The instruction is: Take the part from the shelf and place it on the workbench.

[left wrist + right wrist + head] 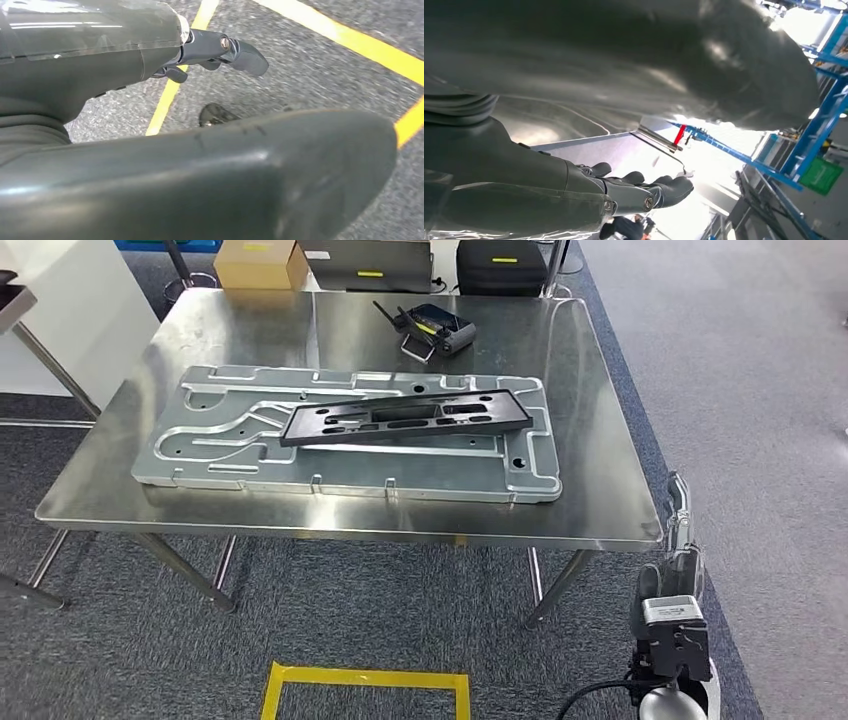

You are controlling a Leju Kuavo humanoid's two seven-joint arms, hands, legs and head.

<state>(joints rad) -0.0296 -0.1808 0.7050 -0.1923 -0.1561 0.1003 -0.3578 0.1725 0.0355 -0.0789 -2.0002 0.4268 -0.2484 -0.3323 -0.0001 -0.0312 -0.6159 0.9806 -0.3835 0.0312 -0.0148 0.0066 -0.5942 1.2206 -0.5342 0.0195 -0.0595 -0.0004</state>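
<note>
Left hand (210, 55) hangs over grey carpet with yellow floor tape (170, 92), fingers loosely extended, holding nothing. Steel workbench (600, 420) carries a large grey machined plate (200, 455); the black part (405, 417) lies flat on it, slightly right of centre (long axis left-right). Black remote controller (432, 328) at the far edge. Right hand (644, 192) low by the bench's near right corner, fingers apart, empty

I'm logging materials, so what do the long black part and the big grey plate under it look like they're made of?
Long black slotted part: probably moulded plastic, matte, with no glare. Large grey recessed plate: likely machined aluminium, with a dull satin sheen and milled channels. Neither is certain.
</note>
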